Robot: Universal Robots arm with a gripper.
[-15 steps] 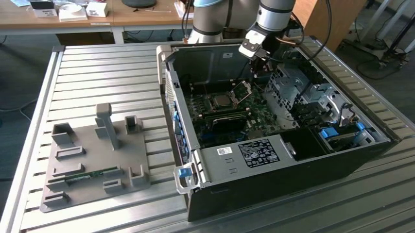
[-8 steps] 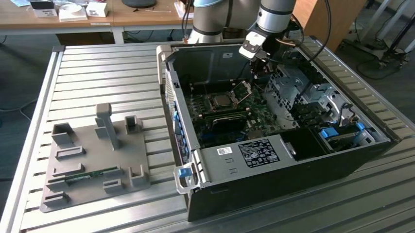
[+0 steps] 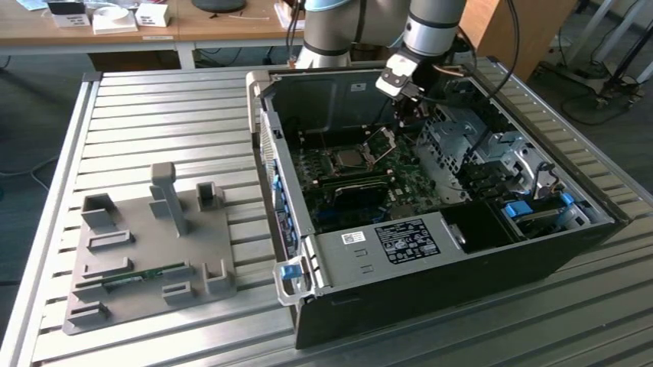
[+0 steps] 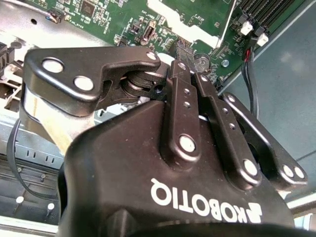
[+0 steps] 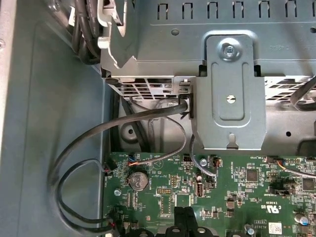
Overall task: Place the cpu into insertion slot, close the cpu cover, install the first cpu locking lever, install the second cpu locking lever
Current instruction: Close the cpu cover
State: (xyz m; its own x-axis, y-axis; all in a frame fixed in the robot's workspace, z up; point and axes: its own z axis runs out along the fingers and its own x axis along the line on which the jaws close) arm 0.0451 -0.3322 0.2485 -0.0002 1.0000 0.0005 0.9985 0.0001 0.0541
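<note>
In the exterior view the open computer case (image 3: 429, 252) lies on the slatted table. The insertion slot (image 3: 329, 164) is in the green board, with the silvery cpu (image 3: 348, 158) lying in it. The cpu cover (image 3: 383, 144) stands tilted up at the slot's side toward the exterior view's right. My gripper (image 3: 404, 121) hangs inside the case just above and behind the raised cover, apart from it. Both wrist views show the fingers drawn together with nothing between them: gripper (image 4: 186, 61), gripper (image 5: 185, 219), over the green board's edge.
A grey metal drive cage (image 3: 464, 134) stands at the gripper's side toward the exterior view's right. A metal bracket (image 5: 229, 89) and black cables (image 5: 89, 148) lie near the board's edge. A grey fixture plate (image 3: 153, 245) holding a green memory stick (image 3: 133, 277) sits at the exterior view's left.
</note>
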